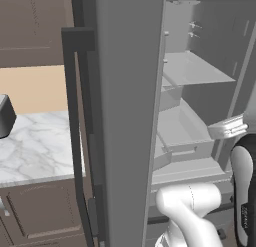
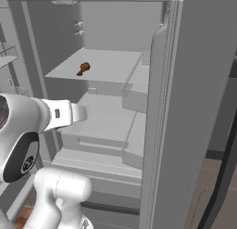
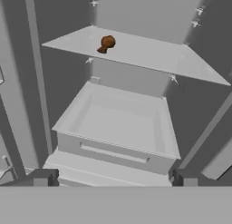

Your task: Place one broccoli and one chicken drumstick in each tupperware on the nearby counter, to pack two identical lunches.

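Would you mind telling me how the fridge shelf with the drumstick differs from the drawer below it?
The shelf is a flat open plate; the drawer is a walled bin. The shelf carries a chicken drumstick; nothing shows in the drawer. The shelf sits higher and further back; the drawer juts forward. Both are plain grey.

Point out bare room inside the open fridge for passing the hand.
Shelf: bare right of the chicken drumstick, out to the side wall. Drawer below it looks empty. Tightest spot is the drumstick's own back-left corner. The hand is open, facing the drawer front.
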Robot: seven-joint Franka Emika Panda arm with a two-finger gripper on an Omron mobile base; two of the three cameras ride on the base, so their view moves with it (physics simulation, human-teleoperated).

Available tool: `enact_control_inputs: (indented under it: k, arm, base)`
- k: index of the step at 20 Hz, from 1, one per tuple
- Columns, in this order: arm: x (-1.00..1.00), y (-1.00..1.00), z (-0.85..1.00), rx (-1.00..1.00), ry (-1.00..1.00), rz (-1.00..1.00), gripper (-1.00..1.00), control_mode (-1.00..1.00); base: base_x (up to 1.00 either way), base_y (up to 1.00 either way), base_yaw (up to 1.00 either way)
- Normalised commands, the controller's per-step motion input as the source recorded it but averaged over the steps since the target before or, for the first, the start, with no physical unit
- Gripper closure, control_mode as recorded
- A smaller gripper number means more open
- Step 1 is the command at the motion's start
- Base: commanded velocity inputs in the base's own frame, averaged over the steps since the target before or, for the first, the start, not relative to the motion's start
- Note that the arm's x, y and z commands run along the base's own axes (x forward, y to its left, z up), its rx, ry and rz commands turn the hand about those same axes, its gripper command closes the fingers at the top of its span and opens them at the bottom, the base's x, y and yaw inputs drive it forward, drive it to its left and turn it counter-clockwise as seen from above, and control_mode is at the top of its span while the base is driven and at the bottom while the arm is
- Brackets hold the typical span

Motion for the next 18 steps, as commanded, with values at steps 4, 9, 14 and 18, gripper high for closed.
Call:
enact_control_inputs:
  k: [4,9,14,18]
  arm:
    - [0.18,0.00,0.16,0.04,0.00,-0.06,-1.00,-1.00]
    - [0.21,0.00,0.15,0.13,-0.11,-0.03,-1.00,-1.00]
    - [0.27,0.06,0.25,0.16,-0.09,0.00,-1.00,-1.00]
    - [0.30,0.24,0.28,0.08,0.00,0.00,-1.00,-1.00]
  base:
    - [0.00,0.00,0.00]
    - [0.00,0.00,0.00]
    - [0.00,0.00,0.00]
    - [0.00,0.00,0.00]
